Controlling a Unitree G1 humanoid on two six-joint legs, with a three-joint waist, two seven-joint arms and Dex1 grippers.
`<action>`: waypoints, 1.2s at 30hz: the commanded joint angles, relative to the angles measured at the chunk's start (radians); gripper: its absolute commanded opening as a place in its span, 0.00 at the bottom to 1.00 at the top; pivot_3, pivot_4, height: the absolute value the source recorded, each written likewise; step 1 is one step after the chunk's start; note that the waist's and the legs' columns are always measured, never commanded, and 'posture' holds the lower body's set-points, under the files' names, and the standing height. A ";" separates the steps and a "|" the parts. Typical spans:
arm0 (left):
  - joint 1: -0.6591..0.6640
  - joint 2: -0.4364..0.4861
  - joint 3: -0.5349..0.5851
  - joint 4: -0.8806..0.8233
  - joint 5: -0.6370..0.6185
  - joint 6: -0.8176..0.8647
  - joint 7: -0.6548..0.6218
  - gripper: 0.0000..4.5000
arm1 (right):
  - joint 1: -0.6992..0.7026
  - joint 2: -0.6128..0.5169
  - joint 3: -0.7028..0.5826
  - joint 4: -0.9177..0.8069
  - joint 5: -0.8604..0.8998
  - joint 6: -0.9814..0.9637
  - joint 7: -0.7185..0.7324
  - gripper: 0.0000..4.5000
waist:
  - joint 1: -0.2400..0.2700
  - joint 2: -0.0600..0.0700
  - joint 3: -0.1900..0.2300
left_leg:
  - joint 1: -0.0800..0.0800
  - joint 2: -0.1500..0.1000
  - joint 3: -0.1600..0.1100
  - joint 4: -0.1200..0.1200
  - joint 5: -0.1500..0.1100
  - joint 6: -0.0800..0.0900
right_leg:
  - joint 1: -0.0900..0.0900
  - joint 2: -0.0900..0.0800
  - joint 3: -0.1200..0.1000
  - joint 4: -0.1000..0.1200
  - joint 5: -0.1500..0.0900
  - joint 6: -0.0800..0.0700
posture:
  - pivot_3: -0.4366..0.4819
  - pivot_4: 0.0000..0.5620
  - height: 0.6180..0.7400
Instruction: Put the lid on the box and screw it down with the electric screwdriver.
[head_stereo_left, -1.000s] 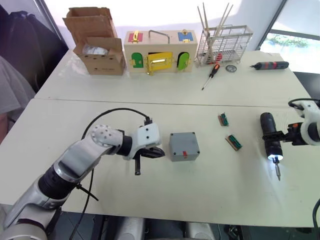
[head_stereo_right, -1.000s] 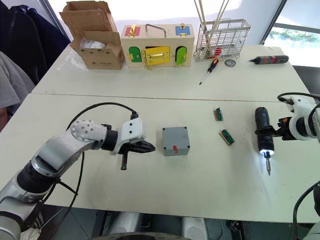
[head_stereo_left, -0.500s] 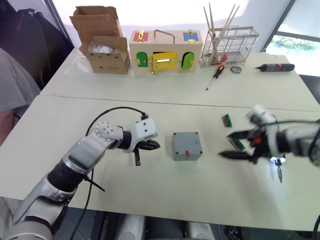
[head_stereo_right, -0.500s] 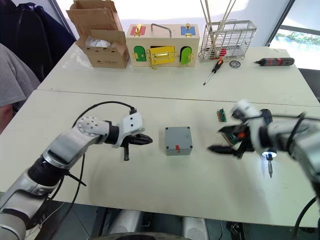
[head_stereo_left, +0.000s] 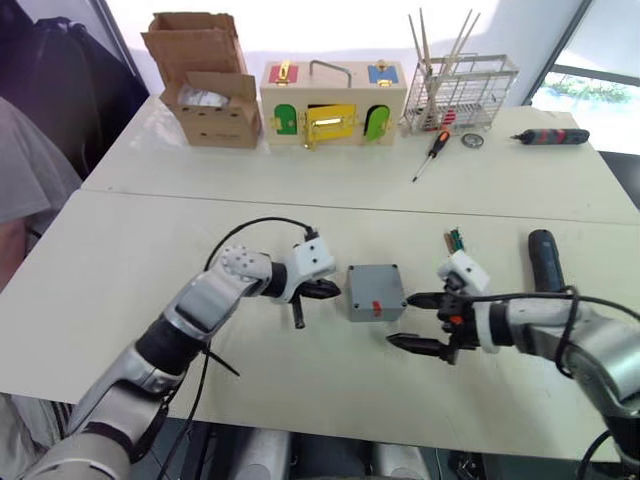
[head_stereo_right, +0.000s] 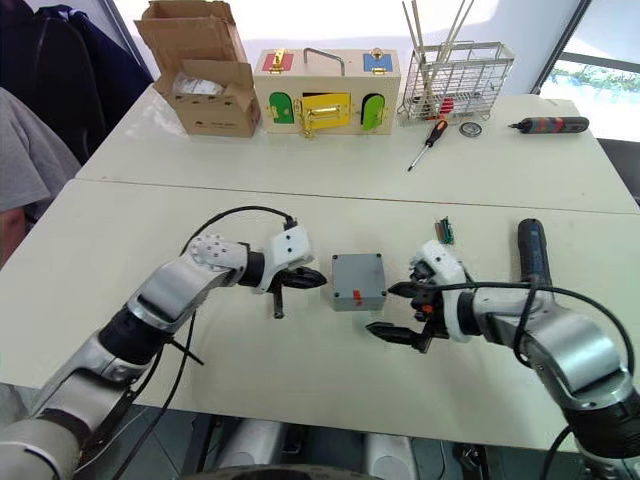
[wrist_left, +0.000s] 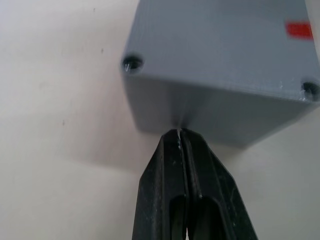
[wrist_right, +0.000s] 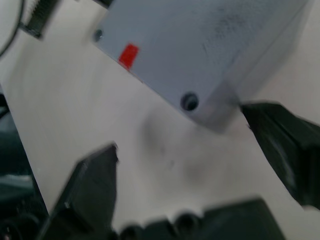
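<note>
The white table (head_stereo_left: 120, 260) carries everything; along its far edge sit the cardboard box (head_stereo_left: 205, 85), the wooden box with coloured doors (head_stereo_left: 333, 92) and the wire rack (head_stereo_left: 462, 88); in the middle of the near half sits the box (head_stereo_left: 375, 292), grey, its lid (wrist_left: 220, 45) apparently already seated on top, red mark and corner screw holes showing; the electric screwdriver (head_stereo_left: 546, 260) lies on the table out to the robot's right, apart from the box, nobody holding it.

Left gripper (head_stereo_left: 328, 290) comes in at the box's left side, fingers pressed together, tips right at the grey wall and gripping nothing; right gripper (head_stereo_left: 418, 320) hangs just beside the box's right near corner, jaws spread wide and empty.

The job in hand looks like steadying or squaring the box; my read is that the right jaws should straddle a corner or wall squarely, closing low on the body rather than the lid, so it does not skid or tip; the left tips can serve as a backstop, pushing gently; the small green connector (head_stereo_left: 455, 239) beyond wants avoiding.
</note>
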 joint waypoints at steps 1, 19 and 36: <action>-0.044 -0.048 -0.011 0.055 0.025 -0.077 -0.010 0.00 | 0.000 0.023 -0.006 -0.075 0.043 0.024 -0.026 1.00 | -0.001 0.000 0.000 | 0.000 0.000 0.000 0.000 0.000 0.000 | 0.000 0.000 0.000 0.000 0.000 0.000 | 0.48 0.27 0.99; -0.016 0.017 0.076 0.098 0.097 -0.136 -0.045 0.00 | 0.084 -0.196 -0.128 -0.111 -0.014 -0.063 -0.023 1.00 | -0.007 -0.001 0.000 | 0.000 0.001 0.000 -0.001 -0.002 0.004 | -0.001 0.000 0.000 0.001 0.000 0.000 | 0.48 0.27 0.99; 0.051 -0.090 0.066 -0.077 0.033 0.061 0.052 0.00 | -0.019 -0.139 0.077 0.027 -0.134 -0.261 0.100 1.00 | 0.000 -0.001 0.000 | 0.000 0.000 0.000 0.002 -0.001 0.003 | 0.002 0.000 0.000 0.000 0.000 0.000 | 0.48 0.27 0.99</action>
